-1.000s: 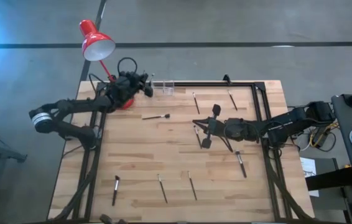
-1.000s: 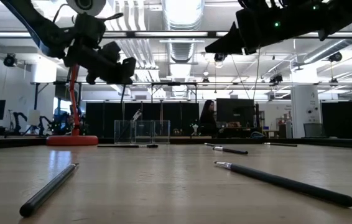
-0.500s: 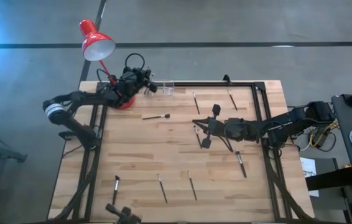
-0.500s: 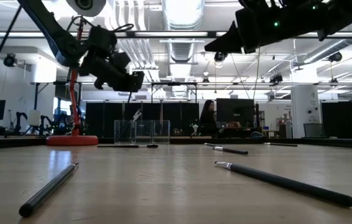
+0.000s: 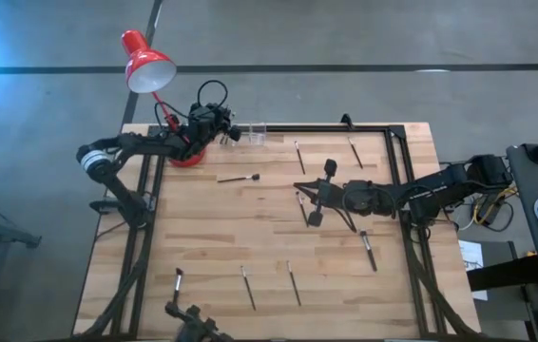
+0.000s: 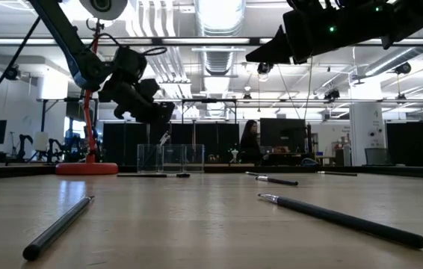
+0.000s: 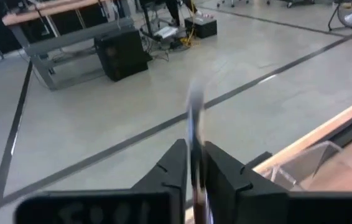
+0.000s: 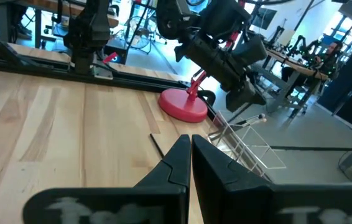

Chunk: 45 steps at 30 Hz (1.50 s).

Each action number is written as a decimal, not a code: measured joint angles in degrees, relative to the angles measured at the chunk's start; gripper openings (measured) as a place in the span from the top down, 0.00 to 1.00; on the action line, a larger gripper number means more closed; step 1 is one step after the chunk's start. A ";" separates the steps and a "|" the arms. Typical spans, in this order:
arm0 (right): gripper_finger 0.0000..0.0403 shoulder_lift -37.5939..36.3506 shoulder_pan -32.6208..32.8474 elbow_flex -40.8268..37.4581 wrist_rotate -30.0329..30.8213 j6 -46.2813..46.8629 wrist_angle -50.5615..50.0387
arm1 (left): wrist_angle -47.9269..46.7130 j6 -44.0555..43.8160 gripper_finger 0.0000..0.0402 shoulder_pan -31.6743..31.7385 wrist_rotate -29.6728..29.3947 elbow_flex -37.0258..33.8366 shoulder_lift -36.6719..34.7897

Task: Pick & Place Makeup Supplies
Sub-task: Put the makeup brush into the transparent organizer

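Left gripper point(image 5: 231, 131) hung above clear box point(image 5: 252, 132) at table's point(image 5: 202, 228) far edge, beside red lamp point(image 5: 147, 61). Its fingers point(image 7: 175, 167) pinched thin brush point(image 7: 194, 134) standing upright between them, blurred. Clear box lay just ahead of and below fingertips. Right gripper point(image 5: 299, 191) hovered mid-table, fingers point(image 8: 177, 157) pressed together, nothing between them. One brush point(image 5: 239, 178) lay on wood between both grippers; another brush point(image 5: 368, 250) behind right gripper; more brushes point(image 5: 248, 287) well apart along near edge.
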 joint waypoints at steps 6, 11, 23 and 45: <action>0.98 0.00 0.00 -0.02 -0.01 0.20 0.01 | -4.76 -1.33 0.83 0.33 -0.09 0.00 -0.33; 0.98 0.00 0.00 -0.02 0.00 0.22 0.00 | -9.96 -0.18 0.83 0.23 0.55 0.05 -2.71; 0.98 0.00 0.02 -0.04 0.00 0.68 -0.20 | -40.82 -2.92 0.92 -10.48 2.43 1.38 -23.81; 0.98 0.02 0.00 -0.04 0.02 2.19 -1.48 | -65.88 -28.58 1.00 -62.09 -13.18 -1.51 -30.02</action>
